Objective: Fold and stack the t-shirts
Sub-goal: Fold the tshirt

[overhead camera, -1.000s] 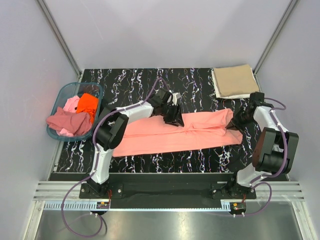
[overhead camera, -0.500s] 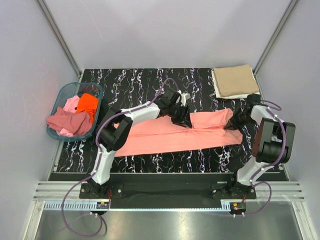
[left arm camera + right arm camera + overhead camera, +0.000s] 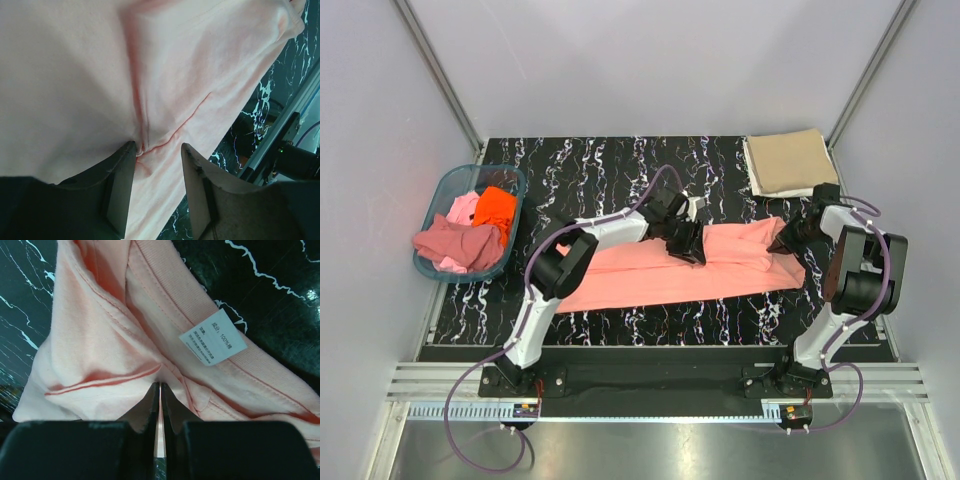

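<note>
**Top external view: salmon-pink t-shirt held flat between two grippers**

Top external view shows the salmon-pink t-shirt [image 3: 720, 265] lying as a long band across the middle of the black marbled table [image 3: 580, 165]. A folded tan t-shirt [image 3: 788, 162] sits at the far right corner, and the remaining tees [image 3: 455, 245] fill the teal basket [image 3: 440, 190] at left.

Watch two hazards. The right gripper [image 3: 160, 385] appears to hold only a thin pinch of cloth near the collar. If you pull along the table, it would likely slip free and the fold would sag unevenly. The left gripper [image 3: 159, 152] bears on layered cloth, so closing here could catch more than one layer and drag the band askew.

The right jaws stand almost together, clamped on a fold just beside the care label [image 3: 213, 343]. The left jaws stand moderately apart, tips pressed onto the shirt at a seam crease, gripping nothing.
</note>
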### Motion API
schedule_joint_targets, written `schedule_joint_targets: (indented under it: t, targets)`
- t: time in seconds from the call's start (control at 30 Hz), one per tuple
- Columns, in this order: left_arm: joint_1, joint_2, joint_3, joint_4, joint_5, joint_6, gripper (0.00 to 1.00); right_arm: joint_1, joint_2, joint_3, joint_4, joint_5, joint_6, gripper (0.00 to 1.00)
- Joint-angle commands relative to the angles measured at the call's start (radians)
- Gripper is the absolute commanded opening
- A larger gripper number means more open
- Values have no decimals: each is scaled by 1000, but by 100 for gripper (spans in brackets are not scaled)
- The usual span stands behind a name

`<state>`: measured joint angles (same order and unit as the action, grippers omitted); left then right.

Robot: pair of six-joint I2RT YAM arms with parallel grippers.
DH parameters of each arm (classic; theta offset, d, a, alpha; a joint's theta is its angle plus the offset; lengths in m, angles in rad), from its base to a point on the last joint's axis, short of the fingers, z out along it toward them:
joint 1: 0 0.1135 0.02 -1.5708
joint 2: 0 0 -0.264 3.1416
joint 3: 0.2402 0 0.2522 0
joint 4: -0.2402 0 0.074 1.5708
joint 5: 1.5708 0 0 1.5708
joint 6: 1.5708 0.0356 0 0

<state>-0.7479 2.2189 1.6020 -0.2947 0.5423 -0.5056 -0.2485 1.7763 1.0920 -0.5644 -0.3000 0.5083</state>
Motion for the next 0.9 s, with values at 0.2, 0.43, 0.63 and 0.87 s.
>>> schedule_joint_targets:
  t: [0.2, 0.43, 0.63, 0.87]
  targets:
    - [-22, -22, -16, 37, -44, 41, 46, 38, -67, 23, 17, -10, 22, 10]
    - [-22, -73, 21, 2, -57, 44, 46, 78, -149, -41, -8, -14, 85, 9]
    - [-22, -74, 87, -6, -39, 32, 47, 78, -170, -148, -9, 22, 122, 8]
    - [-27, -13, 159, 8, 27, 44, 47, 78, -184, -178, -26, 87, 133, 8]
